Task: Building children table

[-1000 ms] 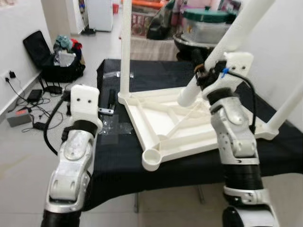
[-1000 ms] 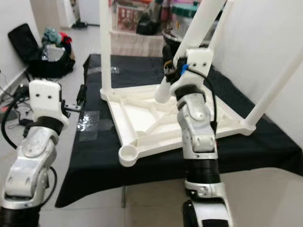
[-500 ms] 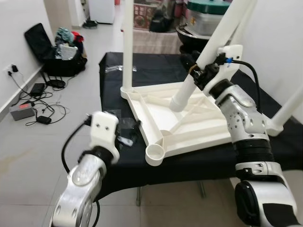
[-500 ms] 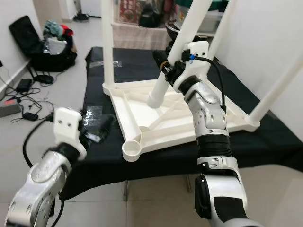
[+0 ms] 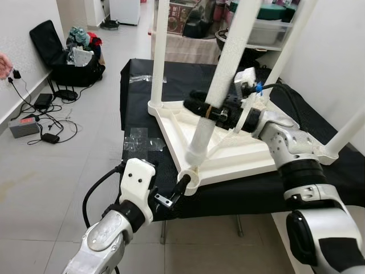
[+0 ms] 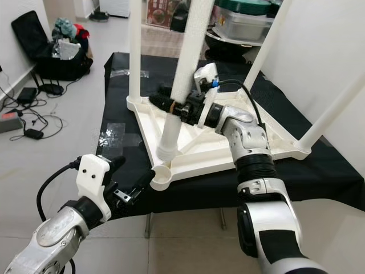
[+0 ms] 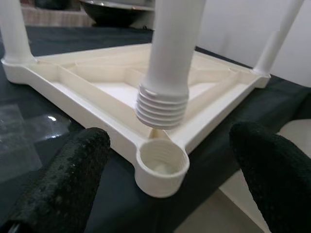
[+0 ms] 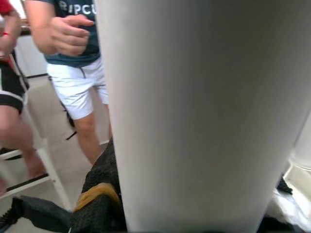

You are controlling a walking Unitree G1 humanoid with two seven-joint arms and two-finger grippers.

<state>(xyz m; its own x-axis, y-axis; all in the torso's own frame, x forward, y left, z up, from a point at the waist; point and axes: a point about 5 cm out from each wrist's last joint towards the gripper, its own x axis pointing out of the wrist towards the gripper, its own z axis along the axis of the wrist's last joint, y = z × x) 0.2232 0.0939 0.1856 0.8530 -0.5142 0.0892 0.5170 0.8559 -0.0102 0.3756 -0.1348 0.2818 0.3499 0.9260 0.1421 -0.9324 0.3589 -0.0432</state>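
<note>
The white children's table top (image 5: 228, 151) lies upside down on a black-covered table (image 5: 137, 114), with three legs standing in their corners. My right gripper (image 5: 201, 107) is shut on the fourth white leg (image 5: 219, 74), held nearly upright. Its threaded end (image 7: 162, 107) hangs just above the empty near corner socket (image 7: 162, 165), slightly behind it. My left gripper (image 5: 174, 193) is open at that front corner, its black fingers (image 7: 68, 179) spread wide on either side of the socket without touching it. The leg (image 8: 204, 111) looms close in the right wrist view.
Strips of clear tape are stuck on the cloth left of the table top. On the floor at left are a black bag with clothes (image 5: 68, 57) and cables (image 5: 28, 123). Pots and containers (image 5: 262, 25) stand behind. A person in white shorts (image 8: 77, 82) stands nearby.
The right gripper has swung the leg more upright and carried its threaded end toward the near corner socket. The left gripper has come in to that corner. The camera has shifted.
</note>
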